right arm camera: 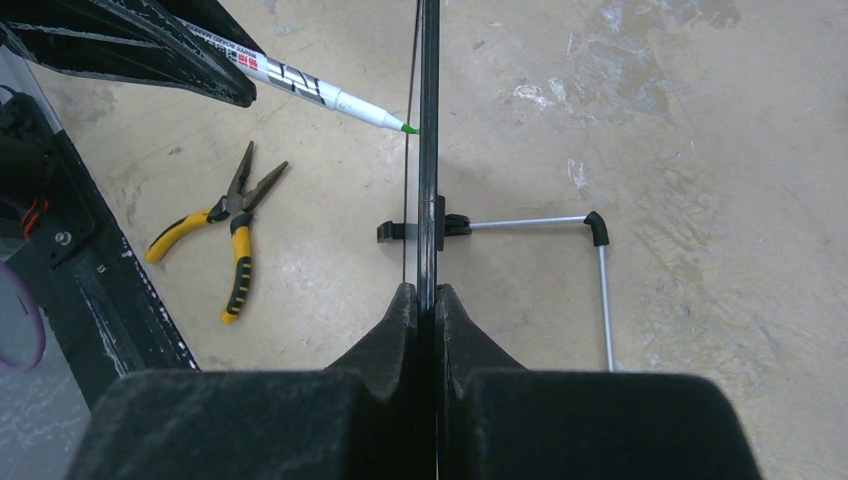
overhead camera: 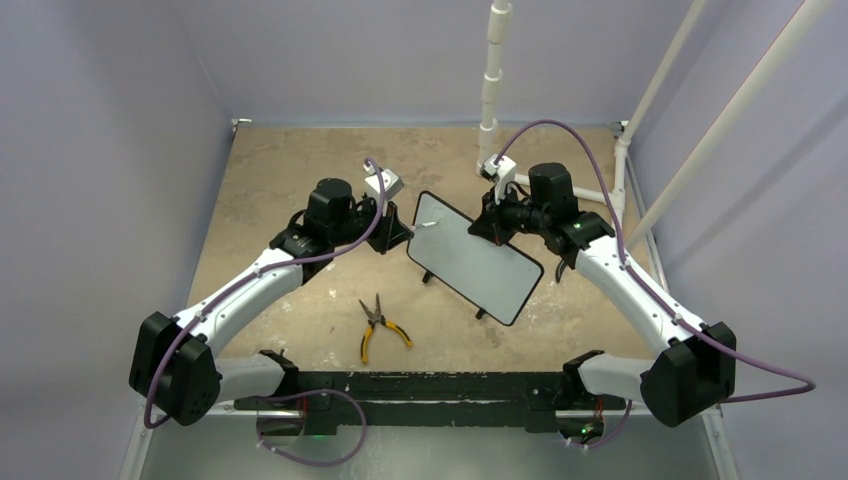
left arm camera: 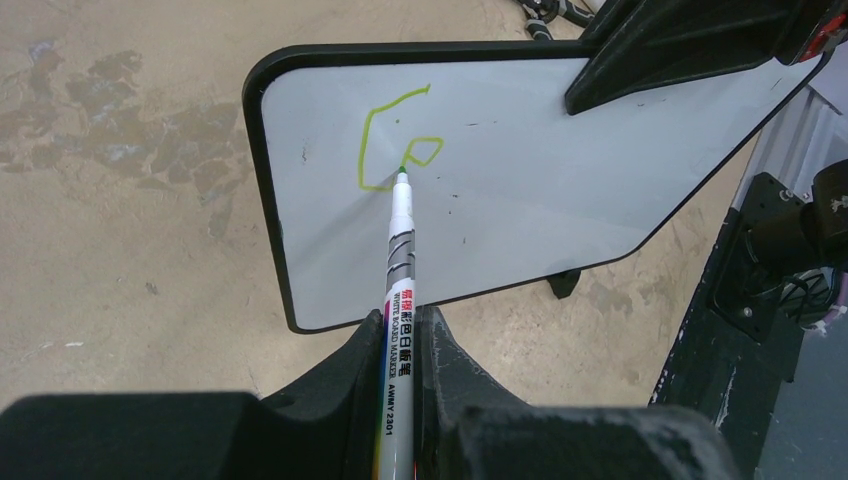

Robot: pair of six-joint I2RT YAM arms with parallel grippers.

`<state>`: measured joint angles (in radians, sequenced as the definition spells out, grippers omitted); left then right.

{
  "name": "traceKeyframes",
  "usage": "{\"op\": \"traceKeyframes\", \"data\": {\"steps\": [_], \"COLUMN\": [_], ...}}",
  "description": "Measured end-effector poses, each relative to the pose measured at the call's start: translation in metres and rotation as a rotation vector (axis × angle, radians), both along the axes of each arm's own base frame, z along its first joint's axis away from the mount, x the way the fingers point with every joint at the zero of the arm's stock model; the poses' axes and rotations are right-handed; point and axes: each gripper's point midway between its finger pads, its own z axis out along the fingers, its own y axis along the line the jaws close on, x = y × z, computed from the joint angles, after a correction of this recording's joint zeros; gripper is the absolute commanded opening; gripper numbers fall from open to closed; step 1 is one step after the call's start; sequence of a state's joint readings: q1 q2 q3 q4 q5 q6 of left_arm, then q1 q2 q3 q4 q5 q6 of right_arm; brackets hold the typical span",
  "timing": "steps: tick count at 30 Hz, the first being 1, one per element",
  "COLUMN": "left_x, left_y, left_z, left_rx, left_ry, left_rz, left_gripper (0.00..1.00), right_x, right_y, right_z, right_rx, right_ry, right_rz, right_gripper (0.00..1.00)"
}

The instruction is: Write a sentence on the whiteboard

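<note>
Left gripper (left arm camera: 400,330): stretched out, squeezing the marker (left arm camera: 401,245), tip on the whiteboard (left arm camera: 540,190).
Right gripper (right arm camera: 427,300): pinches the whiteboard's edge.

One whiteboard (overhead camera: 475,260), one marker (left arm camera: 400,260), one pair of pliers (overhead camera: 378,325)

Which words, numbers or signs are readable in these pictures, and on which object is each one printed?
"WHITE BOARD MARKER": on the marker barrel, left wrist view.
"AWMY 2301": same barrel, further from the tip.
Chinese characters beside them: roughly "彩色白板笔".
Marker print in the right wrist view: blurred.
Green strokes on the whiteboard: no readable word.
</note>
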<state>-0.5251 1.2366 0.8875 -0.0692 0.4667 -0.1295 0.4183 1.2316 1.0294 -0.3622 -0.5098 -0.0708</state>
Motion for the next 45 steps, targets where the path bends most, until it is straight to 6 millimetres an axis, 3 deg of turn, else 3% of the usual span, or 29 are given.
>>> {"op": "traceKeyframes", "data": {"steps": [8,14,19,45], "left_x": [-0.001,-0.015,-0.016,-0.008], "left_y": [0.000,-0.001,-0.006,-0.012], "left_z": [-0.001,0.011,0.019,0.006], "left_rx": [0.005,-0.035,-0.061,-0.058], "left_ry": [-0.005,-0.041,-0.068,-0.031], "left_rz": [-0.005,-0.063,-0.087,-0.072], "left_gripper": [0.00,0.00,0.00,0.00], "right_x": [0.000,-0.001,-0.001,0.000], "right_y": [0.000,0.002,0.002,0.003], "right_z": [0.000,0.000,0.000,0.000], "right_rx": [0.000,0.001,0.002,0.002], "right_ry": [0.000,-0.001,-0.002,-0.003], "right_rz": [0.001,0.006,0.008,0.009], "right_gripper": [0.00,0.00,0.00,0.00]}}
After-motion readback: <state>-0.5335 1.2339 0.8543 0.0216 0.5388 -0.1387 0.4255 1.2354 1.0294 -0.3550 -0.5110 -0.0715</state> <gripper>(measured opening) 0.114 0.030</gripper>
